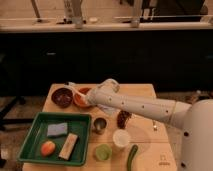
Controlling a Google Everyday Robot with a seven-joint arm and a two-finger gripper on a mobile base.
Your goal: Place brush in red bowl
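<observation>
The red bowl [80,101] stands at the back left of the wooden table, next to a dark brown bowl [62,97]. My gripper [89,98] is at the end of the white arm that reaches in from the right, and it sits over the red bowl, covering much of it. It is shut on the brush [75,90], whose pale slender body sticks out up and to the left above the gap between the two bowls.
A green tray [35,142] at the front left holds a blue sponge [57,129], an orange fruit [48,148] and a tan block [68,146]. A metal cup [99,125], white cup [120,137], green cup [103,151], green vegetable [132,156] and dark reddish item [123,118] lie under the arm.
</observation>
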